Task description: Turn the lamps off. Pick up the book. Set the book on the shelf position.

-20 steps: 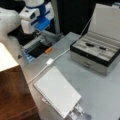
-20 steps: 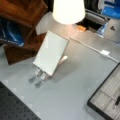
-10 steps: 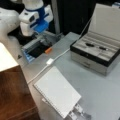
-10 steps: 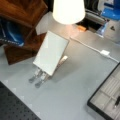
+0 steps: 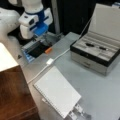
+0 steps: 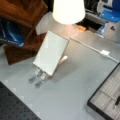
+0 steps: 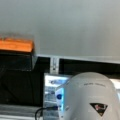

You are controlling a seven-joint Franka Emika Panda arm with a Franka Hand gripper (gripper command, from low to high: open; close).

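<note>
The white book (image 5: 57,91) leans on a metal stand in both front views, its ribbed binding to the lower left; it also shows as the book (image 6: 51,52). A lamp shade (image 6: 68,10) glows brightly behind it. The dark reddish-brown shelf top (image 5: 12,92) lies left of the book. My gripper (image 5: 48,41) hangs from the white and blue arm over a black tray (image 5: 37,51), well above and to one side of an orange block (image 5: 48,50). In the wrist view the orange block (image 7: 16,45) sits at the left edge; no fingers show there.
A white cable with an inline switch (image 5: 50,61) runs across the grey table between the tray and the book. An open grey case (image 5: 100,50) with pens stands on the right. The metal stand's feet (image 6: 37,78) stick out in front of the book.
The arm has dipped slightly over the black tray. The book, the lamp and the case have not moved.
</note>
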